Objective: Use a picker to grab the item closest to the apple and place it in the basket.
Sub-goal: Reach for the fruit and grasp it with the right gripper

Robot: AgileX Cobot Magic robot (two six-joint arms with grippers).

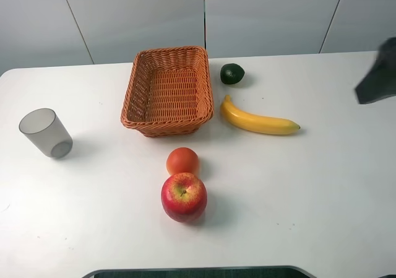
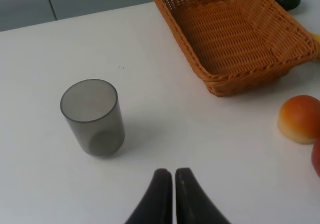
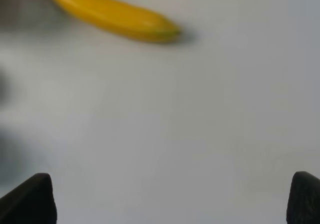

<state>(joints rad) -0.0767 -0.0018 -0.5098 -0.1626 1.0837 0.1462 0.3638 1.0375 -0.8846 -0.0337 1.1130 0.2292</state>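
On the white table [image 1: 322,185], a translucent grey plastic cup [image 1: 45,132] stands upright near the left edge. The left gripper [image 2: 174,174] hangs above the bare surface just in front of that cup, its two dark fingers pressed together with nothing between them. A woven orange wicker basket [image 1: 167,126], rectangular and with nothing in it, sits toward the back edge at the middle of the table. In front of the basket lies a round orange-red fruit [image 1: 182,161], the thing nearest to the red apple [image 1: 184,197]. It sits just behind the apple, so close that I cannot tell whether they touch. The apple stands toward the front edge. A dark green avocado [image 1: 232,73] lies just beside the basket's back right corner. A long yellow banana [image 1: 257,122] lies to the right of the basket's front corner. The right gripper [image 3: 172,184] is spread wide over bare table near the banana's tip. The right arm [image 1: 377,73] shows as a dark blur at the right edge.
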